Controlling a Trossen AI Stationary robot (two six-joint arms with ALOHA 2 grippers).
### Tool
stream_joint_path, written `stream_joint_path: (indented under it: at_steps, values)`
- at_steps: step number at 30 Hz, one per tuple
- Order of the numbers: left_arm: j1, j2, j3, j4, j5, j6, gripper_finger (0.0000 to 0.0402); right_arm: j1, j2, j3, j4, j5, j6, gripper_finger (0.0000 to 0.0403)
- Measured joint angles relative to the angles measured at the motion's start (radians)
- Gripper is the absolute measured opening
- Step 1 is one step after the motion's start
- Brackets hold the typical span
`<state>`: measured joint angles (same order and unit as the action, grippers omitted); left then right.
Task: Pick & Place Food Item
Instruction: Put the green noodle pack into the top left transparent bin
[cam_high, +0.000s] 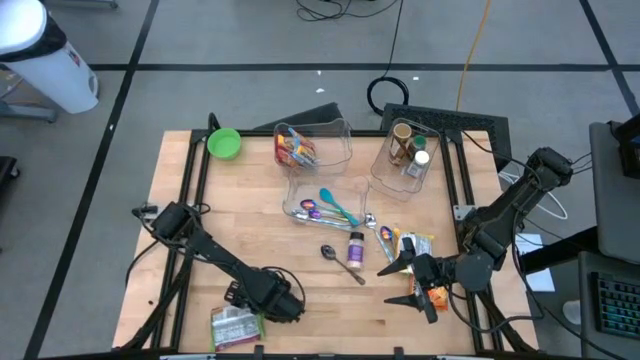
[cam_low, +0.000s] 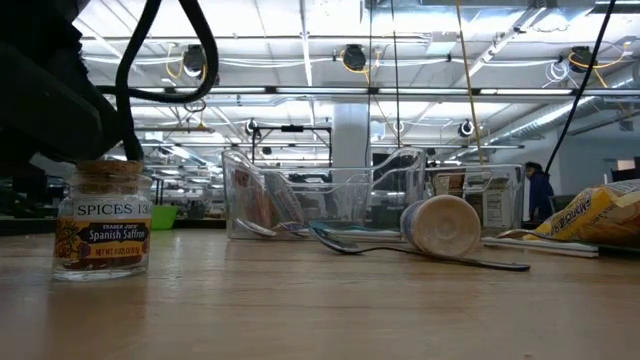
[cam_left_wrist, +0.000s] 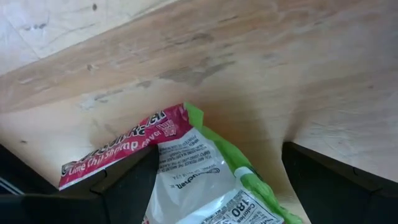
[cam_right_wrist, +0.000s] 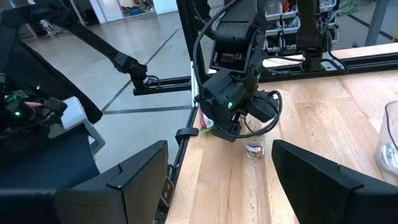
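Wooden table (cam_high: 250, 225) seen from above, with two dark robot arms working over its near edge. Left gripper (cam_high: 262, 312) sits low at the table's near-left corner, its fingers spread wide to either side of a food packet (cam_high: 236, 325) lying flat on the wood. From the left wrist camera, that packet (cam_left_wrist: 205, 177) shows a red band reading "Lime Chili Shrimp" and a green edge, and it lies between the dark fingers (cam_left_wrist: 124, 186) without being clamped. Just beside this gripper stands a small spice jar (cam_low: 102, 222) labelled "Spanish Saffron".

Right gripper (cam_high: 412, 282) hovers over the table's near-right corner, fingers wide apart and holding nothing, next to an orange snack bag (cam_high: 437, 296) and a yellow packet (cam_high: 418, 245). Its wrist camera looks across the table toward the left arm.

Toward the table's middle lie a small tipped bottle (cam_high: 356, 246) and a metal spoon (cam_high: 340, 262). Behind them, clear plastic bins (cam_high: 312, 148) hold packets, coloured spoons and jars; exact contents are hard to tell. A green bowl (cam_high: 224, 143) sits at the table's far-left corner.
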<state>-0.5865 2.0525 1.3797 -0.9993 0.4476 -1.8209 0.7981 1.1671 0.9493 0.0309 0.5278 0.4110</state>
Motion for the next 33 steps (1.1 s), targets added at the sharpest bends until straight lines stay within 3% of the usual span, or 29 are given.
stream_joint_path:
  at_steps: [7, 10, 22, 33]
  values:
    - [0.016, 0.0, -0.001, 0.008, -0.001, 0.002, 0.035, 0.0, 0.0, 0.0, 0.001, 0.0, -0.002, 0.0279]
    - [0.021, 0.0, -0.002, 0.008, 0.005, 0.008, 0.0331, 0.0, 0.0, 0.0, 0.001, 0.0, -0.003, 0.0279]
    - [0.024, 0.001, -0.002, 0.016, 0.001, 0.013, 0.0156, 0.0, 0.0, 0.0, 0.0, 0.0, -0.004, 0.0279]
    - [0.024, 0.002, 0.001, 0.011, 0.001, 0.061, 0.0039, 0.001, 0.0, -0.068, 0.057, 0.0, 0.052, 0.0279]
